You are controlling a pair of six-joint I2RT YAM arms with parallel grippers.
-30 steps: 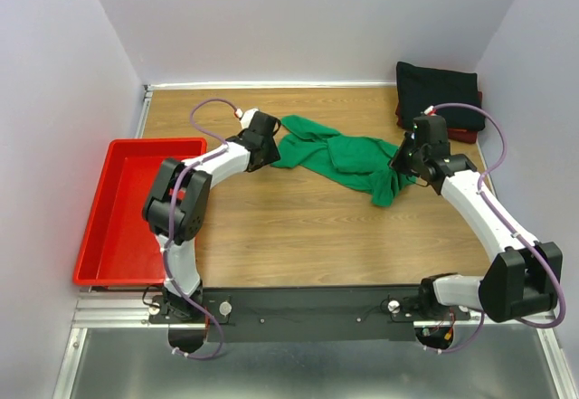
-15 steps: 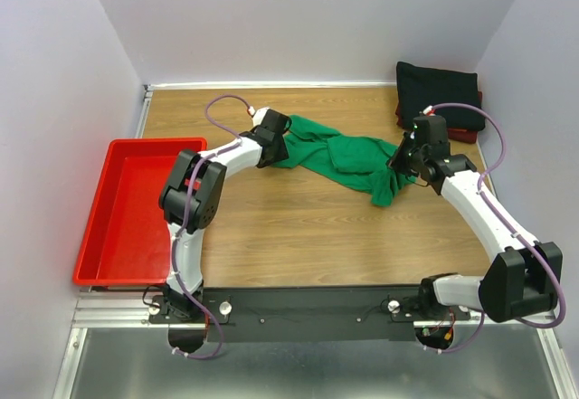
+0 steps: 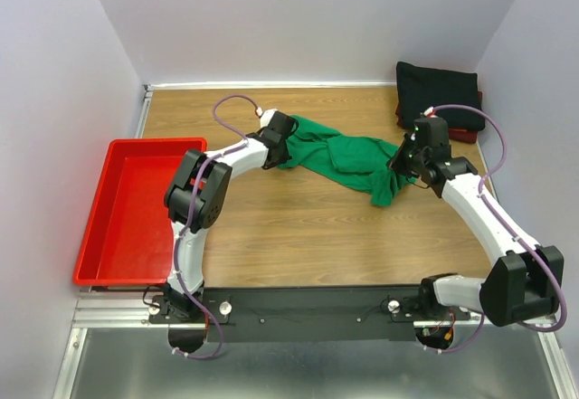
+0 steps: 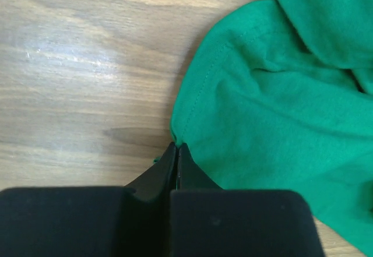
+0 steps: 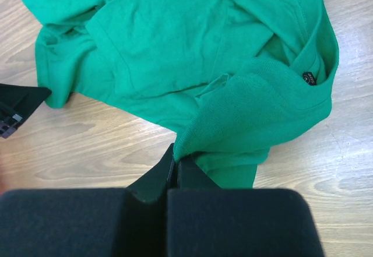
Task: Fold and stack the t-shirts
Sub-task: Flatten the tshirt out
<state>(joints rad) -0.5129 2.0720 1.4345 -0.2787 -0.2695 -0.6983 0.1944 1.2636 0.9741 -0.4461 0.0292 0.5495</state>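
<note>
Two grippers: both are clenched on the same garment, one at each end.
Left gripper (image 4: 176,146): jaws pressed together at the corner of a hemmed edge of the green t-shirt (image 3: 348,156). The pinch is thin, and how much cloth sits between the jaws is hidden.
Right gripper (image 5: 176,159): closed on a raised fold of the same shirt, just below the collar with its small black label.
Shirt position: crumpled in a long heap across the far middle of the table (image 3: 298,236), strung between the two arms.
Other shirts: the black t-shirt (image 3: 439,90) lies folded in the far right corner on top of the dark red t-shirt (image 3: 469,133), of which only an edge shows.
Tray: the red tray (image 3: 118,236) sits at the left, well apart from the cloth.
Handling: probably light, limp and easily bunched. It should drape from any pinch and slip from a shallow one.
Where to hold: the seamed hem or shoulder corners look best, held apart so the cloth spreads flat.
Change: a second ago the left gripper stood short of the shirt's left edge. It has since reached in and shut there, while the right arm and the heap look unchanged.
</note>
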